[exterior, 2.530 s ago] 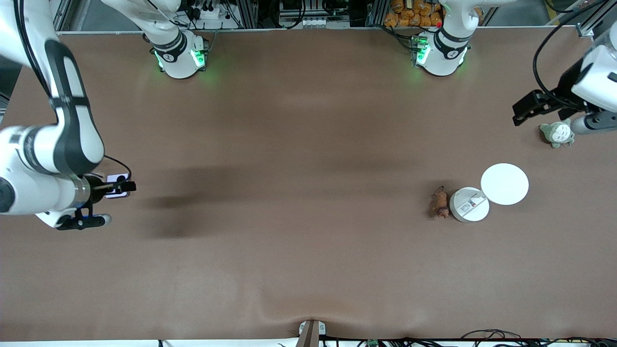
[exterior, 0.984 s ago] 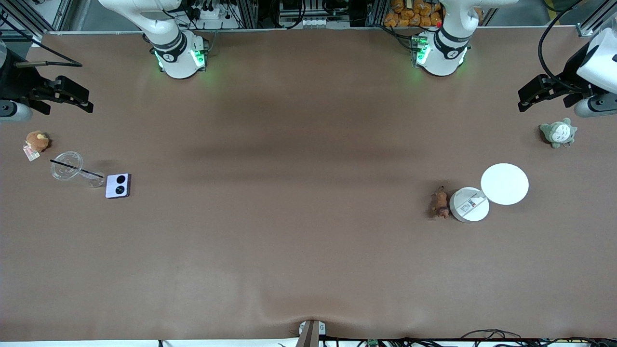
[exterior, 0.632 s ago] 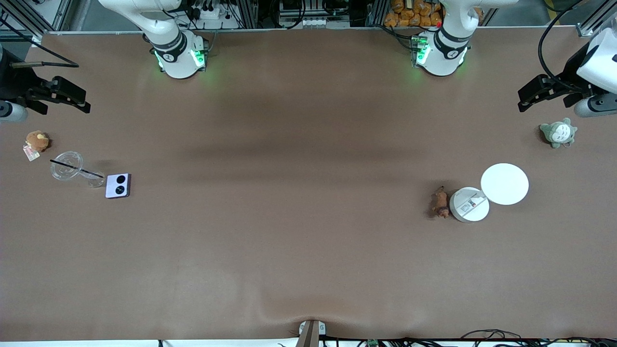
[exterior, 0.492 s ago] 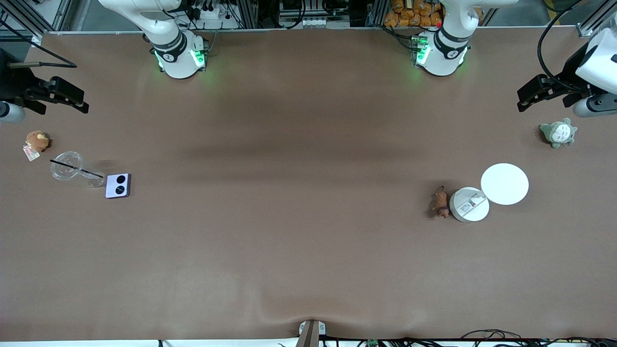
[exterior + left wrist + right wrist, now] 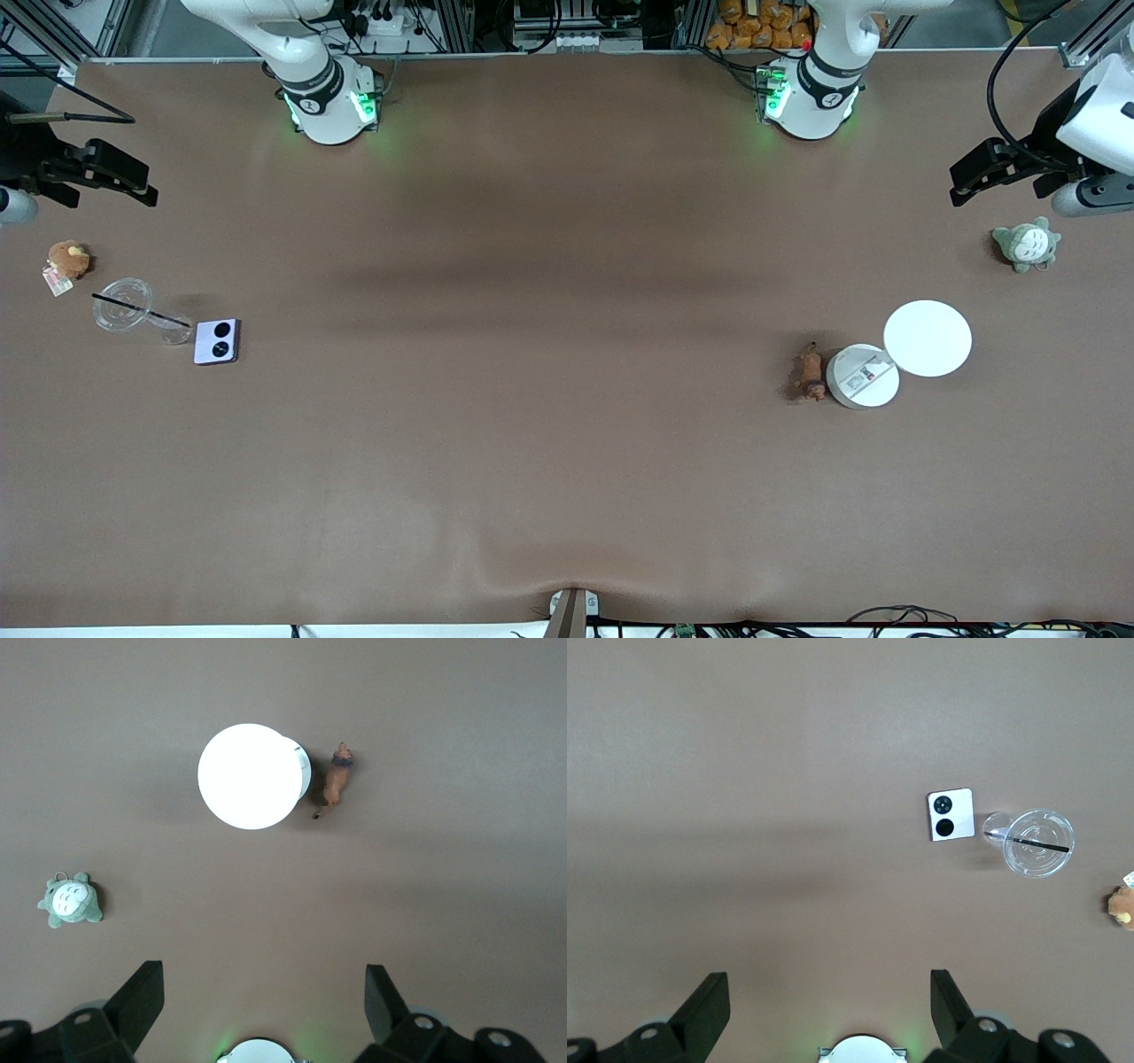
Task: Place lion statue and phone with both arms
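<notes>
Phone [image 5: 216, 341] unmoved (right tool [image 5: 97, 173] rose well up and moved aside).

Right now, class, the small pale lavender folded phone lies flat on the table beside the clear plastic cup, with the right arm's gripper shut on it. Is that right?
Not quite. The small pale lavender folded phone does lie flat on the brown table beside the clear plastic cup, but the right gripper is open and holds nothing, well away from it. The front view shows this.
</notes>
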